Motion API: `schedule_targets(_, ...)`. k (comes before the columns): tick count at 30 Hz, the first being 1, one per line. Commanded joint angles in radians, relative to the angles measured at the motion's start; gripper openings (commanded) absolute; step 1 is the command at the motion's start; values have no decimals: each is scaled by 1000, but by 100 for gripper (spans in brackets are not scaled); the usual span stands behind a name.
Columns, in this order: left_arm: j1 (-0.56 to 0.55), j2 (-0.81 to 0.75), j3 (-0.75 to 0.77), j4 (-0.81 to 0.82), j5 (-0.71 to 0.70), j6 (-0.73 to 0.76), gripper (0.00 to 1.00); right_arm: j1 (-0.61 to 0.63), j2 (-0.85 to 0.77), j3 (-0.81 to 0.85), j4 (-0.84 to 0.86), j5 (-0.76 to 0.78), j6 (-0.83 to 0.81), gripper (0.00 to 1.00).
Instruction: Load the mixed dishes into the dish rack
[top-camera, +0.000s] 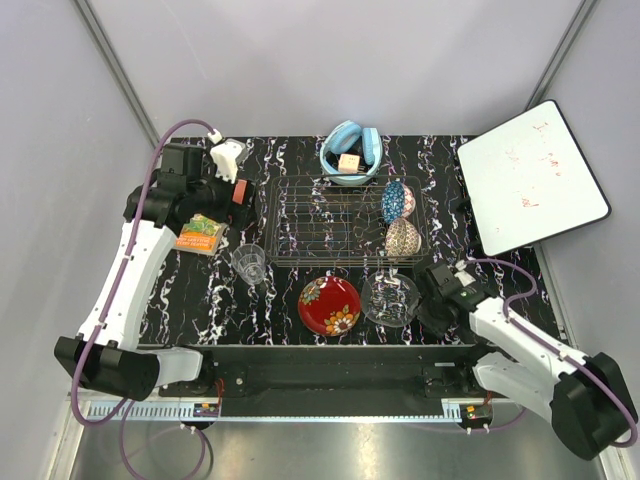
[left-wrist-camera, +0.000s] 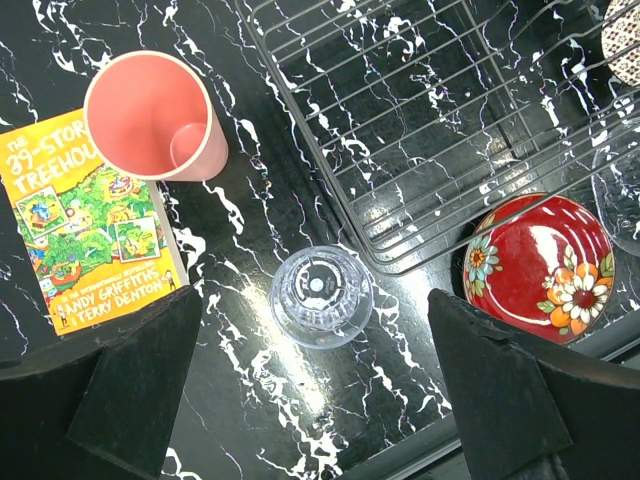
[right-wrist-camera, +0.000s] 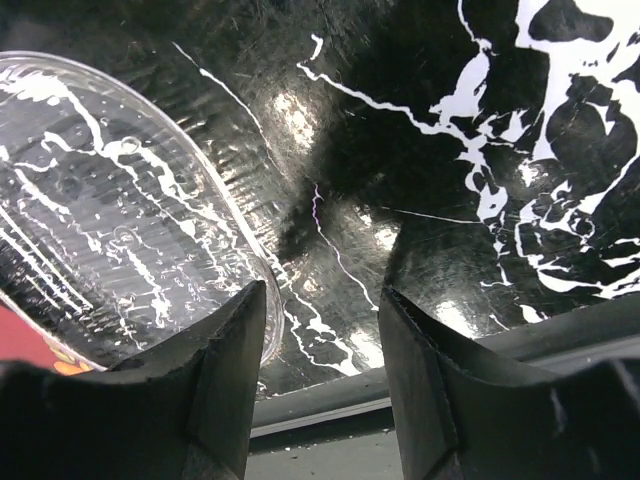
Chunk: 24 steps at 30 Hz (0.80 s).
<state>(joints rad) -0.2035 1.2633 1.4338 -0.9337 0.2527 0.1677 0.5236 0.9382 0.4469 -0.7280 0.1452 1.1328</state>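
**A:** What is the right gripper (right-wrist-camera: 320, 295) doing?

**B:** It sits low by the table's near edge, jaws partway apart and clamped on nothing. The rim of the clear glass plate (right-wrist-camera: 110, 210) pokes just into the gap, next to one finger (right-wrist-camera: 225, 370). The rest of the gap shows bare table (right-wrist-camera: 520, 150). I can't tell whether that finger touches the rim.

**A:** And the left gripper (left-wrist-camera: 313, 305)?

**B:** It is spread wide and holds nothing. It hangs high over the glass tumbler (top-camera: 250, 264), which stands upright just off the near left corner of the dish rack (top-camera: 300, 215).

**A:** What are the surfaces like?

**B:** The table is a glossy black slab with white marble veins. The glass plate is round and transparent, dimpled with tiny bubbles. Just beside it lies the red plate (top-camera: 330, 305), round and shiny, painted with flowers. The tumbler is thick clear glass with a round base.

**A:** And the cup?

**B:** The pink cup (left-wrist-camera: 150, 115) is smooth plastic, tapered, and stands mouth up next to a bright yellow picture book (left-wrist-camera: 90, 230).

**A:** Where does the rack sit?

**B:** In the middle of the table. It is a rectangular see-through grid of thin wire. Two bowls stand on edge at its right end, the blue patterned bowl (top-camera: 397, 200) farther back and the cream speckled bowl (top-camera: 403, 238) nearer.

**A:** Anything else around it?

**B:** A light blue bowl (top-camera: 336, 148) with a small block inside sits just behind the rack. A flat white board (top-camera: 530, 178) with rounded corners lies at the far right.
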Motion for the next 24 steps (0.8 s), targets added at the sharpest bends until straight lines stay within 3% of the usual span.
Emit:
schedule_targets(1,3,-5,39,15,0,18,99,7,45,70,22,14,50,57)
schedule_targets(10,3,-2,25,12,10,30,99,19,86,41,139,-10,113,55)
schedule_targets(20,3,15,62,-8,8,36,99,98,154,-16,252,20,194,46)
schedule_targets(24,3,11,65,-11,8,33,99,115,143,-13,228,43,205,31)
